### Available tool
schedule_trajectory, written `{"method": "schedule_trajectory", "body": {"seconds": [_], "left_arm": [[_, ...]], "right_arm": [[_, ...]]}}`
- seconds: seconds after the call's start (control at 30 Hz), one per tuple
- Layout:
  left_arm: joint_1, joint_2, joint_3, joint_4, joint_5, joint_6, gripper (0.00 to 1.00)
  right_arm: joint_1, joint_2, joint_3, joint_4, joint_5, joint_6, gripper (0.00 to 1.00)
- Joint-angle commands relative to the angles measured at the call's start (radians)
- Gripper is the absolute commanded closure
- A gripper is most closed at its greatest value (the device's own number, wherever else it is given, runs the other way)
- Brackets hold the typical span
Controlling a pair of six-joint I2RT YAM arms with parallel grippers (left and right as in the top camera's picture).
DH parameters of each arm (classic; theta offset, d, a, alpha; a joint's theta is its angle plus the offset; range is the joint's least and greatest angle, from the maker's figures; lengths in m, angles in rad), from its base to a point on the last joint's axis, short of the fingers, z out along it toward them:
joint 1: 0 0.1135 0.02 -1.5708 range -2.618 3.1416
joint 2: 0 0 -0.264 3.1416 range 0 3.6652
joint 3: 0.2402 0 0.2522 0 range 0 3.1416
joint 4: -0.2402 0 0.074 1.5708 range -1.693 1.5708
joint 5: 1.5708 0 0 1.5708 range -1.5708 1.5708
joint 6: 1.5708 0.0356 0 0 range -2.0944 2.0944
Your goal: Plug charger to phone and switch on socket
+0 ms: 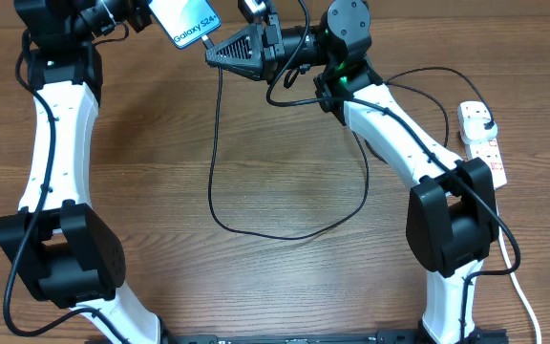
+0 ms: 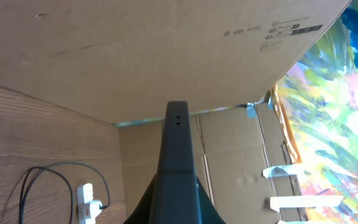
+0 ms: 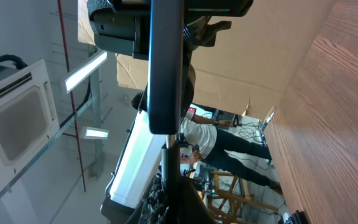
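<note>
My left gripper (image 1: 146, 14) is shut on the phone (image 1: 185, 21) and holds it raised at the back of the table, its "Galaxy S24" screen facing up. In the left wrist view the phone (image 2: 178, 146) shows edge-on between the fingers. My right gripper (image 1: 215, 53) is shut on the charger cable (image 1: 216, 143) right at the phone's lower end. In the right wrist view the thin cable (image 3: 166, 163) runs up to the phone's end (image 3: 165, 68); I cannot tell whether the tip is seated. The white charger (image 1: 486, 124) sits in the white socket strip (image 1: 485, 151) at the right.
The cable hangs from the right gripper and loops across the middle of the wooden table (image 1: 285, 277). The strip also shows in the left wrist view (image 2: 87, 204). A cardboard wall (image 2: 166, 50) stands behind the table. The strip's white cord (image 1: 528, 306) runs to the front right.
</note>
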Motion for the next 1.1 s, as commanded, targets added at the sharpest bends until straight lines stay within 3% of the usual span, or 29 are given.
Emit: {"method": "schedule_trajectory", "body": {"seconds": [0.0,1.07], "left_arm": [[-0.023,-0.023,0.022,0.008,0.044,-0.03,0.96],[-0.029,-0.023,0.022,0.008,0.009,-0.022,0.96]], "right_arm": [[-0.012,-0.027,0.016,0.002,0.062,0.004,0.96],[0.017,-0.027,0.016,0.002,0.058,0.004,0.96]]}}
